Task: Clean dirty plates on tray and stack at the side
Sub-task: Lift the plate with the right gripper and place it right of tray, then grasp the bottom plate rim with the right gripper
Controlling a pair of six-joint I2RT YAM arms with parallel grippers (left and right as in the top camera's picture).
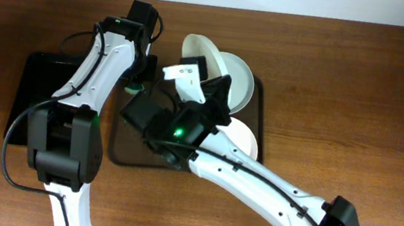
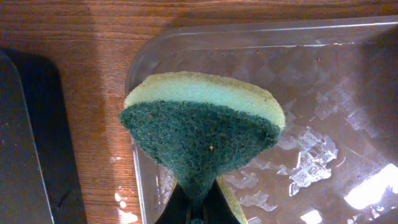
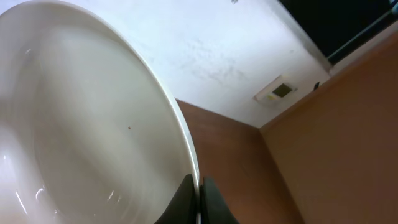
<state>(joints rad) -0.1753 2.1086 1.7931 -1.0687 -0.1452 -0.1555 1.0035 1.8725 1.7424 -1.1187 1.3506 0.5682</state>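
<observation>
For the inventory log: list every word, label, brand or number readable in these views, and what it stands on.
No text can be read in any view.
The wall fixture, right wrist view: too small and blurred to read.
The sponge, white plate and tray: no markings visible.

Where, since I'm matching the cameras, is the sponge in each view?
Overhead: sponge, a green speck at the tray's left rim.
Left wrist: centre frame, clamped in the left gripper.
Right wrist: absent; only the white plate shows.
Shared landmark: the tray's left rim beside the black tray, in overhead and left wrist.
</observation>
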